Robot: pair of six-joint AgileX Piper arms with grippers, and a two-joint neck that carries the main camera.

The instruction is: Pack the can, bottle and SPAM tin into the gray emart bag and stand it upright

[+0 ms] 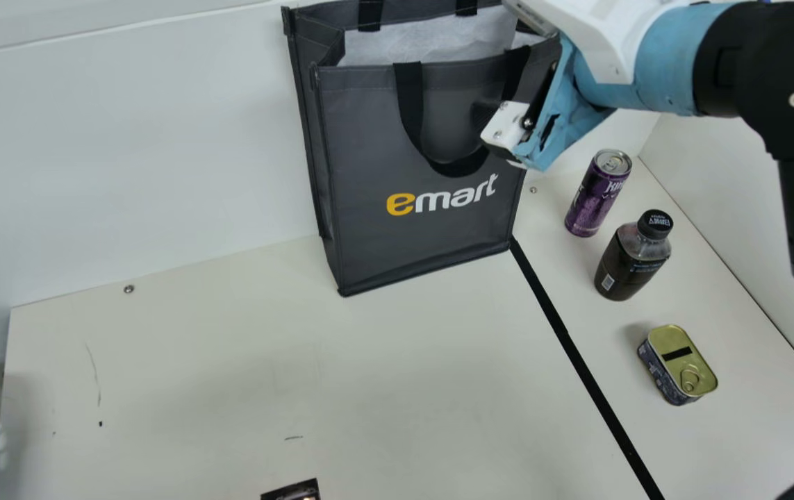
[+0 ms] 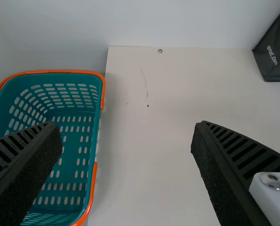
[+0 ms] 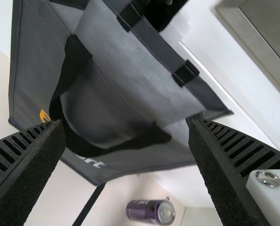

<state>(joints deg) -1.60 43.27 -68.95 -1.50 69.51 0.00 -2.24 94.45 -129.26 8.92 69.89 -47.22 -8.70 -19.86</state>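
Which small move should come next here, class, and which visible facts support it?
Probably close the right claw on the bag's front rim: the claw is open and empty, the gray bag stands upright with its mouth open, and the can stands outside it.

A white wall stands behind the cream table, and a second wall follows the table's right edge.
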